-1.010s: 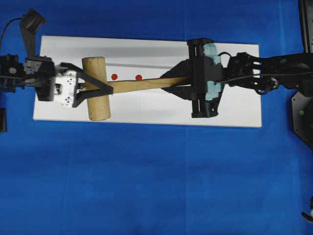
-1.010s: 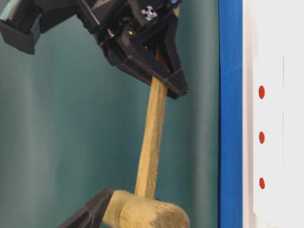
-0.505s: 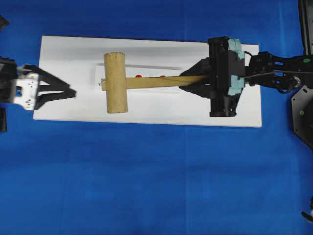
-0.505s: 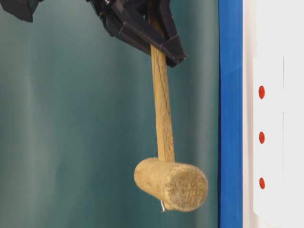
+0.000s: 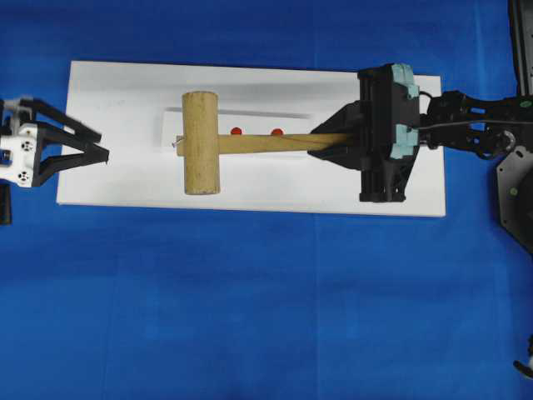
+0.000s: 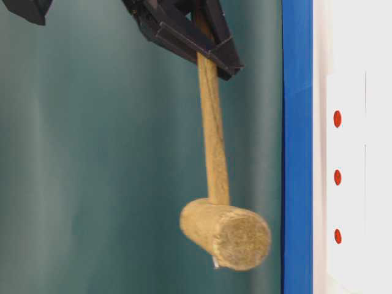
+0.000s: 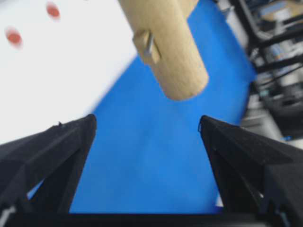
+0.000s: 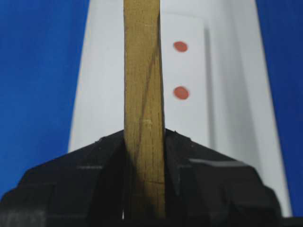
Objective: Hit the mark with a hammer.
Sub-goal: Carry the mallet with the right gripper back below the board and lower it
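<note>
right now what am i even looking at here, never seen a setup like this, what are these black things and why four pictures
It is one scene from four cameras: one above, one at table level, and one on each robot arm's wrist. The black things are the arms' grippers. The right gripper has its fingers closed on the handle of a wooden hammer, holding it above a white board that lies on blue cloth. Red dots on the board are the marks. The left gripper is open and empty at the board's left end. Its wrist camera looks across at the hammer head.
</note>
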`<action>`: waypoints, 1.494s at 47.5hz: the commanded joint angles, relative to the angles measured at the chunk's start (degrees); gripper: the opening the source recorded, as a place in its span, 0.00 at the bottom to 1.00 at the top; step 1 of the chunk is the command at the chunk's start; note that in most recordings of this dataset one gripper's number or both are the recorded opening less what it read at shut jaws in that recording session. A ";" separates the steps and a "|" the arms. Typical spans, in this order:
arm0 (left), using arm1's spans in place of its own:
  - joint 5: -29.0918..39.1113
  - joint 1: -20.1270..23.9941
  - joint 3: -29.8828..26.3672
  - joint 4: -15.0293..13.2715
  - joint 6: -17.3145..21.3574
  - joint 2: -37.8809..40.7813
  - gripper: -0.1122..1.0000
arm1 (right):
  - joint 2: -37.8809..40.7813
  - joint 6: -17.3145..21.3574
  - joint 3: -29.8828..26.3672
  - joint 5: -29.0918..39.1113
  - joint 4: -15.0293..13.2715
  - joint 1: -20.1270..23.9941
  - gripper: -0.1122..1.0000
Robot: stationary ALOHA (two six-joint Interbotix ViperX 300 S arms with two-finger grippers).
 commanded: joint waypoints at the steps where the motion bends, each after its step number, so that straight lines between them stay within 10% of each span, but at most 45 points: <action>1: -0.53 1.14 -0.62 0.26 6.06 0.18 0.89 | 0.00 0.70 -1.93 0.00 1.23 1.41 0.18; 14: -0.79 3.43 0.00 0.18 36.83 0.26 0.89 | 0.88 2.11 -2.02 -1.49 4.83 6.33 0.18; 22: -2.90 3.78 0.79 0.00 47.55 0.18 0.89 | 1.67 2.11 -2.11 -3.60 7.56 8.96 0.18; 50: -4.22 5.10 1.85 -0.09 49.92 0.09 0.89 | 12.57 2.11 -5.19 -16.52 19.86 22.68 0.18; 71: -4.22 5.19 2.29 -0.18 49.83 0.00 0.89 | 21.88 2.11 -8.79 -17.31 21.80 25.49 0.18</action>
